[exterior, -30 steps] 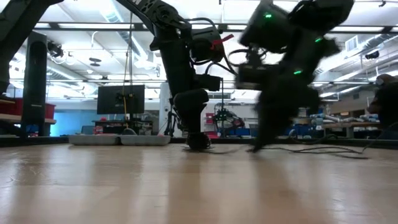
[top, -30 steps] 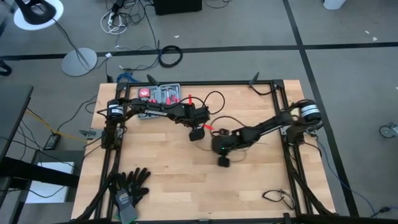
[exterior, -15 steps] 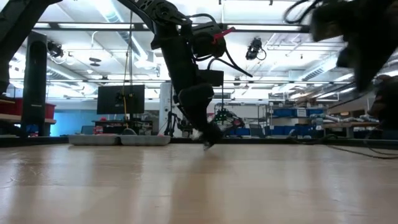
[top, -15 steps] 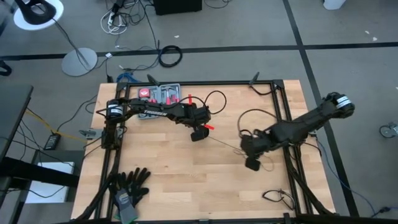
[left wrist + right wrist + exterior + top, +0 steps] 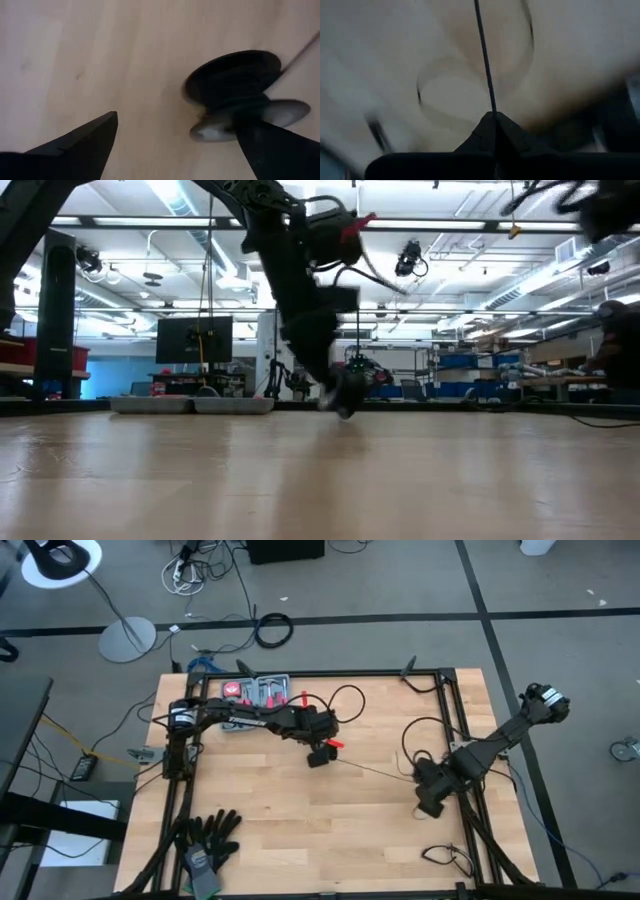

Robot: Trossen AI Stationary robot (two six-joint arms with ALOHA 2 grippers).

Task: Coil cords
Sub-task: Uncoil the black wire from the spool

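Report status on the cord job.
Right gripper shut on thin wire, pulled taut. Left gripper open beside the puck. Nothing blocking.

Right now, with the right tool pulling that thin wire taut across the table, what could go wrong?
1. The right tool is shut on the thin wire, stretched straight toward the puck. More pull may drag the puck along the table.
2. The left tool is open around the puck, not clamping it, so nothing anchors that end.
3. Loose loops lie by the right arm and might snag it.
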